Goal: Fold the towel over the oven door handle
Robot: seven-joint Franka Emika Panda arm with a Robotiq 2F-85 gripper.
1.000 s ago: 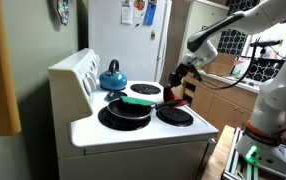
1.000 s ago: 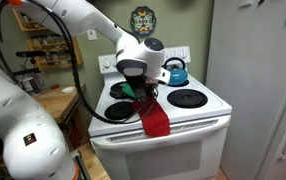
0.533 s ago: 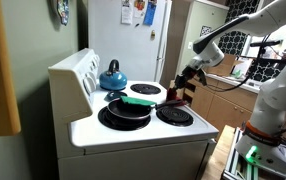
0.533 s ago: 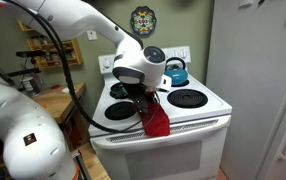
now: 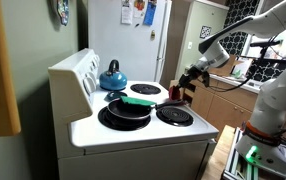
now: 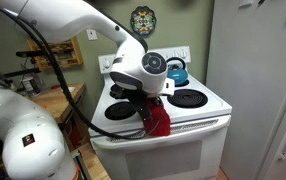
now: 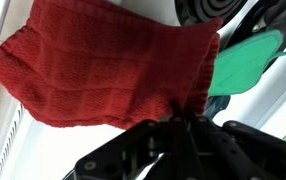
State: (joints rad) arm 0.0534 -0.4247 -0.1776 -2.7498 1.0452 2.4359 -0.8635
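The gripper [image 7: 179, 128] is holding the red towel [image 7: 103, 70] by one edge, with its fingers closed on the cloth. The towel is hanging at the front edge of the stove [image 6: 205, 112], just beside a green mat [image 7: 245, 62].

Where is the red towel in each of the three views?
Exterior view: towel, centre right, past the stove.
Exterior view: centre, hanging at the stove front.
Wrist view: fills upper left.
Shared landmark: green mat, right in wrist view.
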